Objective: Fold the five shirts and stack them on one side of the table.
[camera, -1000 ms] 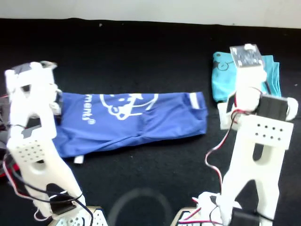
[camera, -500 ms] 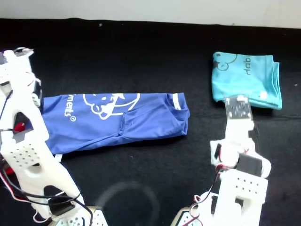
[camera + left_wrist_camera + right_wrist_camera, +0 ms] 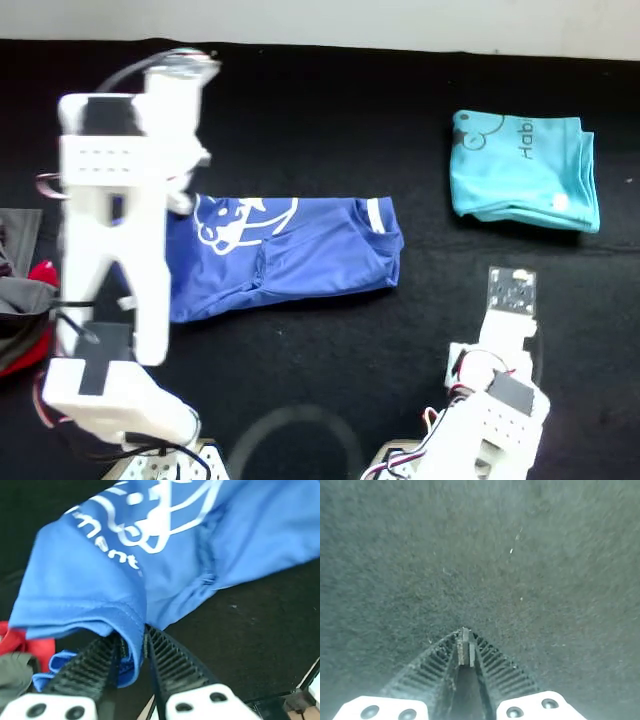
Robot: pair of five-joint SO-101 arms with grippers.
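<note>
A blue shirt [image 3: 300,250] with a white print lies folded lengthwise across the middle of the black table. My left gripper [image 3: 132,647] is shut on the hem of the blue shirt [image 3: 165,555] at its left end and holds that end up off the cloth. The left arm [image 3: 120,230] stands tall over that end. A folded teal shirt [image 3: 525,170] rests at the far right. My right gripper [image 3: 465,649] is shut on nothing, just above bare black cloth. The right arm [image 3: 500,370] is drawn back near the front right.
A heap of red and grey clothes [image 3: 22,300] lies at the table's left edge, with the red cloth [image 3: 20,640] and grey cloth [image 3: 12,672] well to the left of my left fingers. Black cloth [image 3: 330,120] covers the table.
The left arm has swung right and up, carrying the blue shirt's left end over itself. The right arm pulled back from the teal shirt toward its base.
</note>
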